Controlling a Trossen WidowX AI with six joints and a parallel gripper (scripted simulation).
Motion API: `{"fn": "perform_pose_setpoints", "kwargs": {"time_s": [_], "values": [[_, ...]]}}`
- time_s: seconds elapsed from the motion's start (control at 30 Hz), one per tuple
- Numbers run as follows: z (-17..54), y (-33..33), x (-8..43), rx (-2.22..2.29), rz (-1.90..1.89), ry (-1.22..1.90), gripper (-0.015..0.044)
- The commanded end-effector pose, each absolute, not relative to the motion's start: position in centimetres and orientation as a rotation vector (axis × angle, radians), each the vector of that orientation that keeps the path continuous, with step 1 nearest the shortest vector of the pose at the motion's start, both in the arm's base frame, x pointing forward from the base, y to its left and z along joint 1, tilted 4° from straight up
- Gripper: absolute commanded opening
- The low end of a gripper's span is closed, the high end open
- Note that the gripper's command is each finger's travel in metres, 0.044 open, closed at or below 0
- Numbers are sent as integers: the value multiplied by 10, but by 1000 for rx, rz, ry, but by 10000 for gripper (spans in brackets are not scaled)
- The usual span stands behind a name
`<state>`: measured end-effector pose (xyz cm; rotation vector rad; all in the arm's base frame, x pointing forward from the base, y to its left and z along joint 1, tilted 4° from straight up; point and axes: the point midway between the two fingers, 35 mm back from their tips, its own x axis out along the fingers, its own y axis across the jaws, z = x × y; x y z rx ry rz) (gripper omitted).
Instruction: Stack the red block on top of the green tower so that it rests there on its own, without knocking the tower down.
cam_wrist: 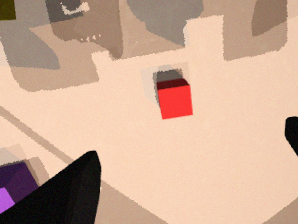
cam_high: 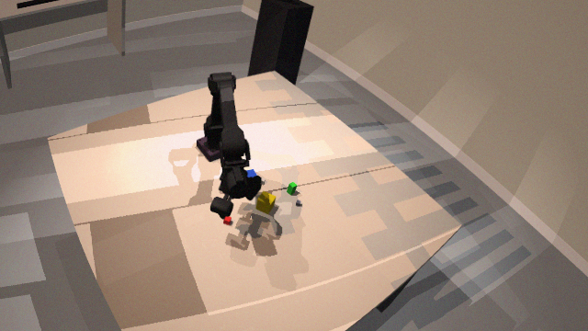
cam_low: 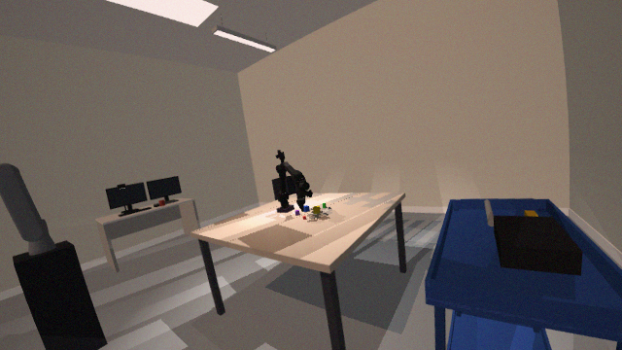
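No text, label, brand, number or sign can be read in any of the three views. The faces of the red block below the gripper are plain, with no letters. The other small blocks near the arm also show plain colour only. The two monitors on the far desk have dark screens with nothing written on them. The black box on the blue cart carries no marking.
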<state>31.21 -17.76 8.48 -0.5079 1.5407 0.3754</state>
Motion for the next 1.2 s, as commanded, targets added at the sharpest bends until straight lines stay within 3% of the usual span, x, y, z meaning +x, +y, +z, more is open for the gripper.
{"fn": "perform_pose_setpoints", "kwargs": {"time_s": [0.0, 1.17], "values": [[79, -178, 313, -499, 371, 1538, 440], [20, -180, 313, -499, 371, 1539, 440]]}}
